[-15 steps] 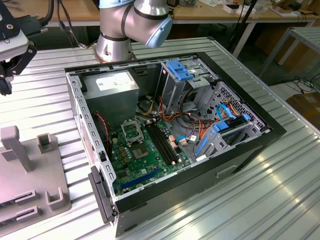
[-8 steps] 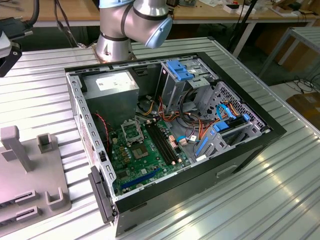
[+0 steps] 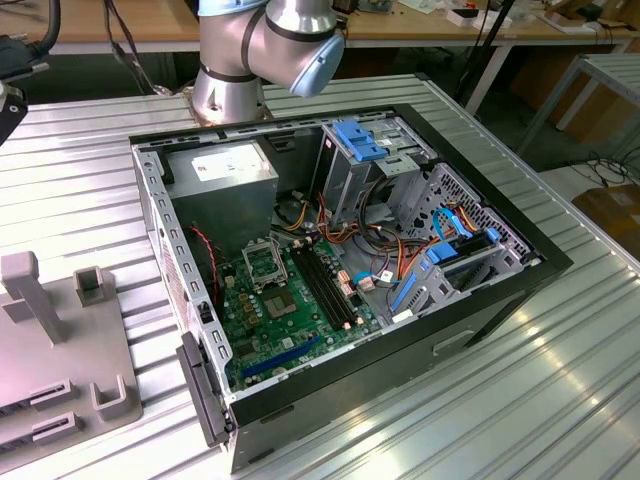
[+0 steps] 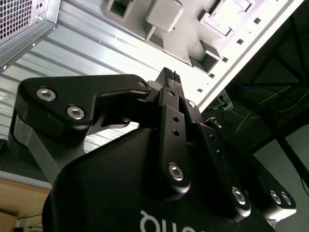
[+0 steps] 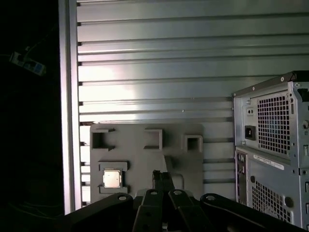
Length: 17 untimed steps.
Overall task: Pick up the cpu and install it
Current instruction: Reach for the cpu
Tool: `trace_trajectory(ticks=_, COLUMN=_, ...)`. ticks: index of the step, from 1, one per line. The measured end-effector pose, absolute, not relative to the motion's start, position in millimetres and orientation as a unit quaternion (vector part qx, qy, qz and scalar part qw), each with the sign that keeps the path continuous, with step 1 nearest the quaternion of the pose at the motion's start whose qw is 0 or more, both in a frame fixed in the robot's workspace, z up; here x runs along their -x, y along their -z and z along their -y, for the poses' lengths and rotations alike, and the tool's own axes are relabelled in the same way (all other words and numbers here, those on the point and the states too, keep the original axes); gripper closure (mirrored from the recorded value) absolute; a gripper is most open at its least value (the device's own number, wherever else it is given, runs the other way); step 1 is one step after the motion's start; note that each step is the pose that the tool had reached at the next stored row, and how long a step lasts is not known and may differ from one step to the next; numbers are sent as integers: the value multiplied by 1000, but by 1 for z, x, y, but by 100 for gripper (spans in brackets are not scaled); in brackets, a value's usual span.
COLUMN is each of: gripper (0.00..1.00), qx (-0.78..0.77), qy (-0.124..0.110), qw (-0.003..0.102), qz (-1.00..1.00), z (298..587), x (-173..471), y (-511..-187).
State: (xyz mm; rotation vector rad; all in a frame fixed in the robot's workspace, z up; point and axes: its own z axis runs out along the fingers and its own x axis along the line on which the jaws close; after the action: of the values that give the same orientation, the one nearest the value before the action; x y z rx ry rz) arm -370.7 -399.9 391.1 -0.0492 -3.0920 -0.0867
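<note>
Cpu: seated in a pocket at one corner of the grey tray, near the worktop's edge; gripper: clenched, grasping nothing, over the tray, apart from the cpu; case: open, beside the tray.

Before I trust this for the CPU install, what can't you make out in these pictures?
cpu: orientation mark too small, first wrist view.
grey tray: cut off by the exterior view's left edge.
socket: contacts too small, exterior view.
Part of grey tray: hidden behind fingers, first wrist view.
</note>
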Motion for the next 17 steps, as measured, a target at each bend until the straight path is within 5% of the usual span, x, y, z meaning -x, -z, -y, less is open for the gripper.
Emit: trace_trajectory(ticks=17, gripper=89, qx=16, qy=28, qw=24, qz=999, z=400, x=385, y=-391)
